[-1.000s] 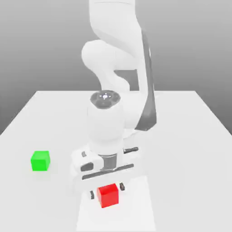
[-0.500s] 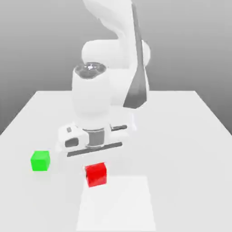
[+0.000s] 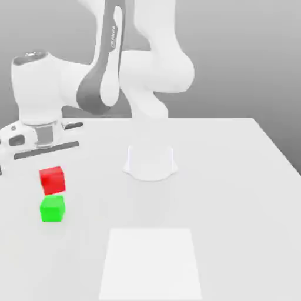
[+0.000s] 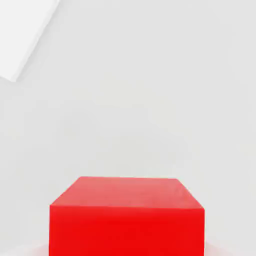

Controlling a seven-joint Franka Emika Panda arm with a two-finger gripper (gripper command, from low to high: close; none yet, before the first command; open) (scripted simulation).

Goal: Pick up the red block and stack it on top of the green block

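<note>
Raised toward exterior view's left: red block (image 3: 53,180) | gripper (image 3: 52,170): closed on it | green block (image 3: 52,209): left side, just below red

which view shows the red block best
The hand view shows the red block best: it is large there, with its top and one side face in plain sight. The exterior view shows it smaller, but also places it, slightly tilted, just above the green block in the picture.
</note>
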